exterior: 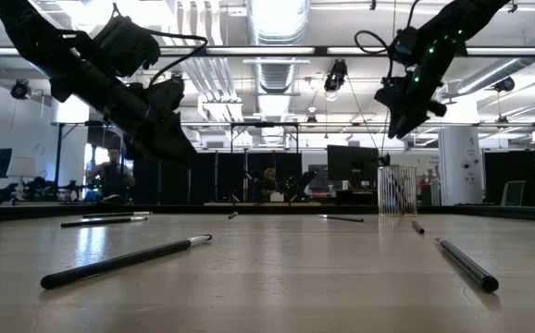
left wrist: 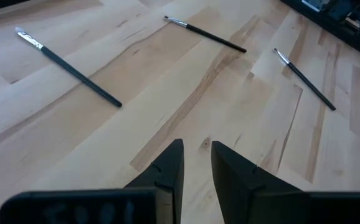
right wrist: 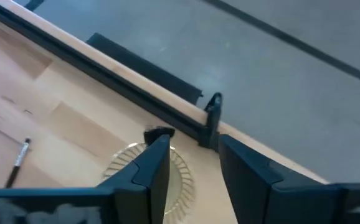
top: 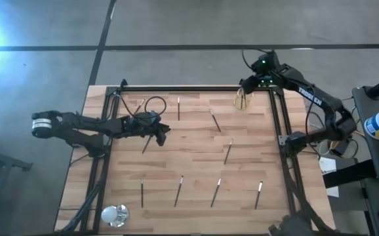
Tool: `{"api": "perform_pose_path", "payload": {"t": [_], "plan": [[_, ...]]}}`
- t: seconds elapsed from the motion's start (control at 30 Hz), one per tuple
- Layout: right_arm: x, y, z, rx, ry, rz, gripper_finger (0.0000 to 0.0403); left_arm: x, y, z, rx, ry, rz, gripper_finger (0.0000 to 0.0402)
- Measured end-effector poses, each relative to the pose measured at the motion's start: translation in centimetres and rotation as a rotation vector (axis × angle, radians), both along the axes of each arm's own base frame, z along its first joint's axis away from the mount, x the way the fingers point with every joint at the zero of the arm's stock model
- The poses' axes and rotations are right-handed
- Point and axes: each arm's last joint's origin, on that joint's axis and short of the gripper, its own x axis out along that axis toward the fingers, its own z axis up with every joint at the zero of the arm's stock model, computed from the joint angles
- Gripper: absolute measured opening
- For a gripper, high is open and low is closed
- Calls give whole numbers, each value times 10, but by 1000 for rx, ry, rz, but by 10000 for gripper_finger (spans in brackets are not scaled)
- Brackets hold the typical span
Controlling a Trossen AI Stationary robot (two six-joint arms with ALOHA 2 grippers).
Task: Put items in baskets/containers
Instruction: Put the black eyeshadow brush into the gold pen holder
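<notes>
Working with the left gripper, fingers parted by a narrow gap and pinching nothing, hanging over the left middle of the pale wooden counter. Judging the step as a pick: holding still near the nearest thin dark stick with a silvery tip, lying just beside that gripper. Doing it well likely meaning turning the fingers across the stick's length, lowering until they are straddling its middle, and closing only then, so as not to be rolling it away on the smooth wood.

Holding the right gripper above the small clear amber cylindrical cup at the counter's far right corner, fingers partly open and closing and gripping nothing; keeping it clear of the cup's rim to avoid tipping it.

Counting from above: nine sticks lying scattered on the counter, four of them in a row along the near side; one cup; one round white shiny ball at the near left corner. Seeing no sticks standing in the cup.
</notes>
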Motion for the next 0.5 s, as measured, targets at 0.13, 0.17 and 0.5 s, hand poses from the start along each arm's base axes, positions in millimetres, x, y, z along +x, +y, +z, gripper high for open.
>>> {"api": "perform_pose_path", "payload": {"t": [0.13,0.17,0.5], "plan": [[-5,11,9,-39,6,42,97,0,0,0,-20,-7,13,74],[-5,16,8,-47,2,61,83,0,0,0,-24,-8,15,74],[5,83,-24,-207,-221,279,11,-5,1,-5,-95,113,125,52]]}}
